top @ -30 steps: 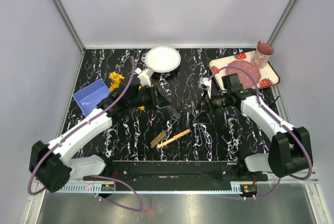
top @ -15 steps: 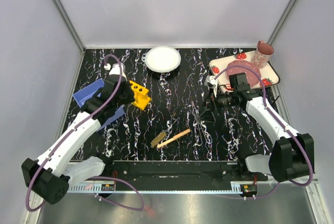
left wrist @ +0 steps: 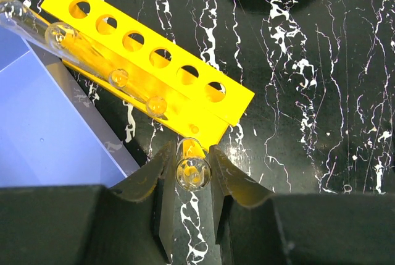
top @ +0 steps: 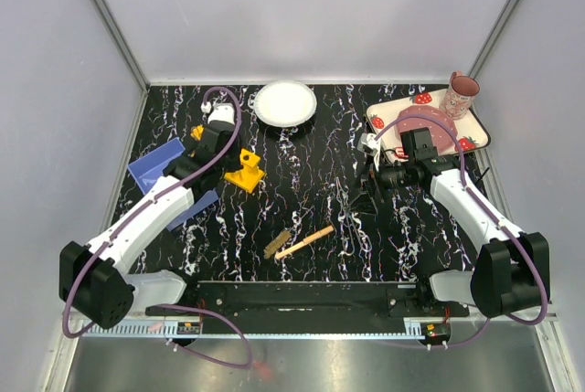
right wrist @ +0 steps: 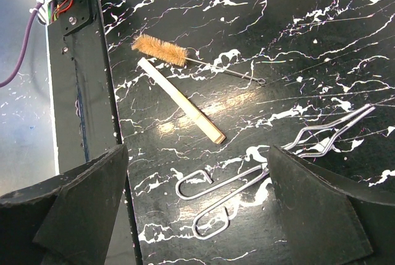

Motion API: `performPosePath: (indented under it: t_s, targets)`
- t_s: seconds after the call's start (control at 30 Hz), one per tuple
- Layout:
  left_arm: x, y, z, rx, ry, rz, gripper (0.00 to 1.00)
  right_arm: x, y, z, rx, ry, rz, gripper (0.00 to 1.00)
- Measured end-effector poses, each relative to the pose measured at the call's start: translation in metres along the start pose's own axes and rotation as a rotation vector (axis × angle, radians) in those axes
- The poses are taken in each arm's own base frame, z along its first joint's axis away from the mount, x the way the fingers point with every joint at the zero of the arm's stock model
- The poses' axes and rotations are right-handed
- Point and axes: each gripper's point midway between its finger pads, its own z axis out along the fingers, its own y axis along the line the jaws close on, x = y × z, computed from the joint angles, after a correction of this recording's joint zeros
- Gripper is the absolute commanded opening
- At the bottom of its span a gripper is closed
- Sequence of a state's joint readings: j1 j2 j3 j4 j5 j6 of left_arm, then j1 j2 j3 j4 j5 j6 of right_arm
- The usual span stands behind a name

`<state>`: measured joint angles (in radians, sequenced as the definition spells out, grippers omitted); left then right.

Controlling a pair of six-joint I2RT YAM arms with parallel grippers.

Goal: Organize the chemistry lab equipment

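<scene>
My left gripper [left wrist: 192, 177] is shut on a clear tube [left wrist: 193, 171], seen end-on, just short of the near corner of the yellow rack [left wrist: 148, 61]. Two other clear tubes [left wrist: 86, 52] lie slanted across the rack. In the top view the left gripper [top: 219, 156] is beside the rack [top: 245, 170]. My right gripper [right wrist: 197, 215] is open wide above thin metal rods [right wrist: 247, 185]. The brown brush [right wrist: 159, 49] and the pale wooden stick [right wrist: 182, 101] lie beyond them. From above, the right gripper [top: 370, 193], rods [top: 345, 209], brush [top: 277, 243] and stick [top: 305, 242] all show.
A blue tray [top: 151, 168] lies left of the rack. A round white plate [top: 285, 102] is at the back. A strawberry tray [top: 468, 143] with a pink cup [top: 460, 95] is at the back right.
My left arm pulled back from the table's middle to the left, then came in beside the yellow rack. My right gripper shifted slightly right, then held still.
</scene>
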<state>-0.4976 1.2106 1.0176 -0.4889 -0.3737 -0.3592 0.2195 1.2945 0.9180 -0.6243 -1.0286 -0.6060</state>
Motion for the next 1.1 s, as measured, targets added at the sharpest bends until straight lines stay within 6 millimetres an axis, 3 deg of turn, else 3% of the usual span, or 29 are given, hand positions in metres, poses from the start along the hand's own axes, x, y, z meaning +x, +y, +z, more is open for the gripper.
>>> performPosePath:
  t_s: [0.27, 1.1]
  targets:
    - [-0.008, -0.004, 0.012, -0.002, -0.01, 0.018, 0.2, 0.001, 0.0, 0.0, -0.001, 0.002, 0.0, 1.0]
    - [0.001, -0.004, 0.039, -0.006, 0.021, 0.021, 0.22, 0.004, -0.001, 0.002, -0.007, 0.011, 0.002, 1.0]
